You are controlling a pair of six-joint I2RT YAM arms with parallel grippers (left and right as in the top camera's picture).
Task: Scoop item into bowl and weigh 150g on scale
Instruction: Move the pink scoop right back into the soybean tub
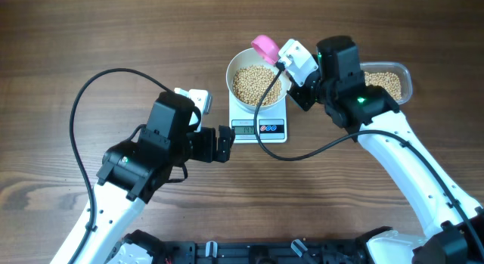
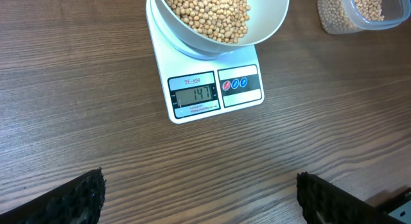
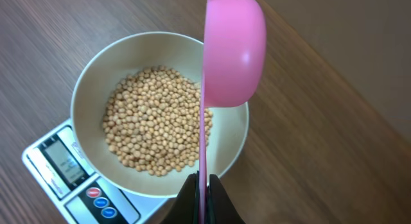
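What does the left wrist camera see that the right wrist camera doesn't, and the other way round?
Only the left wrist view: the clear tub off to the side, and the dark tips of the open left pincer. Only the right wrist view: the pink scoop, tipped on its side, held by the shut right pincer. Both: the white bowl of beans sitting on the scale.

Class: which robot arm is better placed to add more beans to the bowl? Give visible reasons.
Right: the right hand holds the pink scoop at the bowl, beside the bean tub. The left hand hangs open and empty.
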